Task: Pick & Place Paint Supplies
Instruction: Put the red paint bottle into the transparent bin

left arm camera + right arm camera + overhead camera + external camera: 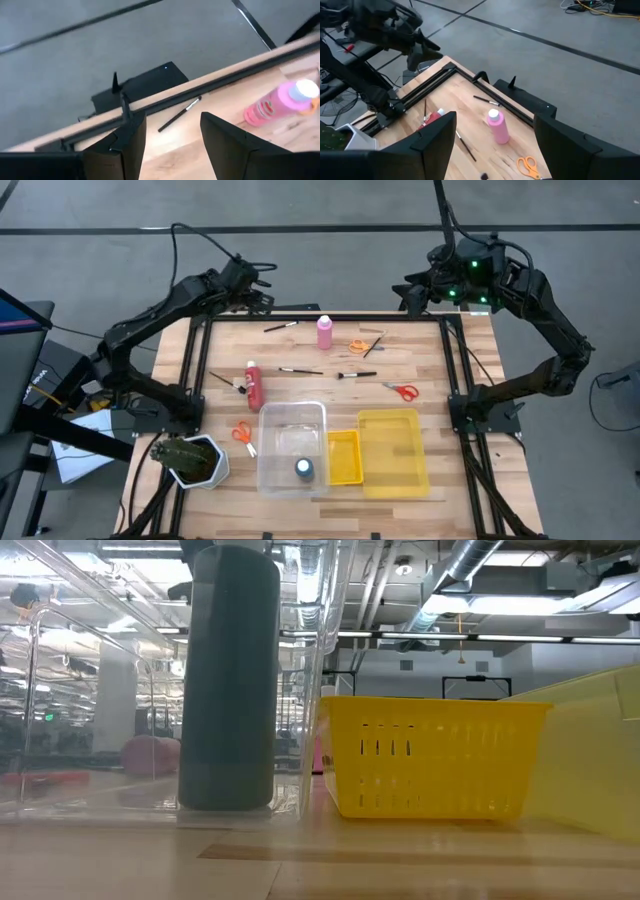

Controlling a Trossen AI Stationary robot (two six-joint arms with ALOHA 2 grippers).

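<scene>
- A pink bottle (325, 332) stands near the table's far edge, midway across; in the left wrist view (281, 103) it stands upright on the wood, white cap showing.
- A red bottle (254, 385) lies on the table's left half, with a brush (225, 380) just beside it on the left.
- A blue bottle (304, 469) stands upright inside the clear bin (290, 415); the low view shows it as a dark column (228, 680) behind the clear wall.
- A thin brush (281, 326) lies near the far edge, left of the pink bottle; the left wrist view shows it (179, 114) close to the black frame rail.
- Two more brushes lie mid-table, one (300, 370) right of the red bottle and one (356, 374) further right.
- Orange scissors (357, 346) lie right of the pink bottle; red scissors (402, 390) lie towards the right side; another orange pair (242, 433) lies just left of the clear bin.
- A small yellow basket (344, 457) sits between the clear bin and a yellow bin (392, 450).
- A plant (188, 459) stands at the near left corner.
- The left gripper (262, 292) hovers over the table's far left corner, fingers (127, 145) parted and empty.
- The right gripper (412, 293) hovers by the far right corner, fingers (436, 137) spread wide, holding nothing.
</scene>
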